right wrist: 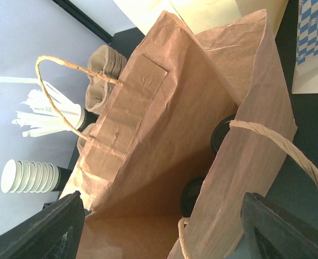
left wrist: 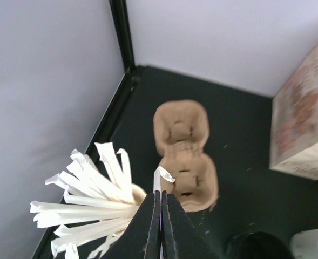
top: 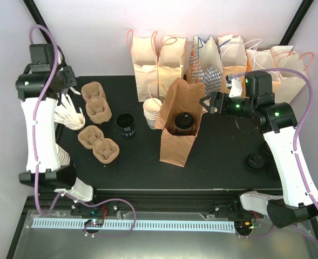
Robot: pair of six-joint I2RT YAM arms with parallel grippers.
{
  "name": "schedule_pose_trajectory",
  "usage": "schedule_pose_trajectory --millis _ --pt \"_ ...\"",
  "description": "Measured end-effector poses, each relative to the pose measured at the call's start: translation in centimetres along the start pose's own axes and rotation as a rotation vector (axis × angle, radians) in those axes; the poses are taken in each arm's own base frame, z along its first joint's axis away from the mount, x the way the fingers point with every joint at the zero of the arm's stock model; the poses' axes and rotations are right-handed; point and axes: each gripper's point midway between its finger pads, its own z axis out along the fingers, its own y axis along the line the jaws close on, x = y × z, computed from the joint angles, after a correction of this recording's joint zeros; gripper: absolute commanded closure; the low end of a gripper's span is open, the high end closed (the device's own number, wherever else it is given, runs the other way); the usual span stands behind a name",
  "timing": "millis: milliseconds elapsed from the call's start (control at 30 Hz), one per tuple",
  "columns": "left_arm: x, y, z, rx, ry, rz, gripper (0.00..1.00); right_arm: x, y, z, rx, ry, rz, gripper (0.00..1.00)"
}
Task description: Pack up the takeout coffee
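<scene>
From above, a black table sits in a booth of pale walls and black frame posts. A row of paper bags stands along the table's far edge. The left arm rises at the left side, and the left gripper hangs over the wrapped straws, near the pulp carriers. The right arm bends in from the right, with the right gripper spread open just beside the right rim of the open brown bag at mid-table. The takeout coffee stands inside that bag with its round black lid facing up. A stack of white cups is just left of the bag.

In the left wrist view, the matte dark tabletop meets the wall in a corner. The left gripper's jaws are pressed together. A single straw in white paper pokes out past the tips, apparently pinched between them. The other straws fan out to the left. Beyond the tips lies a carrier of moulded fibre with two wells.

In the right wrist view, the black fingers are wide apart at either side of the bag's mouth. The bag is creased kraft paper with twisted paper handles. Deep inside, the coffee's lid is half hidden by the bag wall. I cannot tell what the second dark round shape lower down is.
</scene>
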Motion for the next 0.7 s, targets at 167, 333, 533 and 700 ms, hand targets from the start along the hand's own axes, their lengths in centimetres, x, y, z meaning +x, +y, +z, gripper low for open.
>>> schedule_pose_trajectory --millis 167,333,533,700 --pt "-1.4 -0.6 -7.2 0.136 -0.148 -0.124 0.98 0.1 0.2 0.0 -0.009 0.005 0.001 0.19" --pt "0.0 -4.5 -12.0 0.467 -0.204 -0.287 0.98 0.2 0.1 0.1 -0.009 0.008 0.006 0.19" --pt "3.4 -12.7 -15.5 0.926 -0.123 -0.371 0.98 0.6 -0.3 0.4 0.000 0.021 0.029 0.19" --pt "2.8 -18.2 -21.0 1.172 -0.137 -0.233 0.98 0.5 -0.5 0.2 0.014 0.009 0.033 0.18"
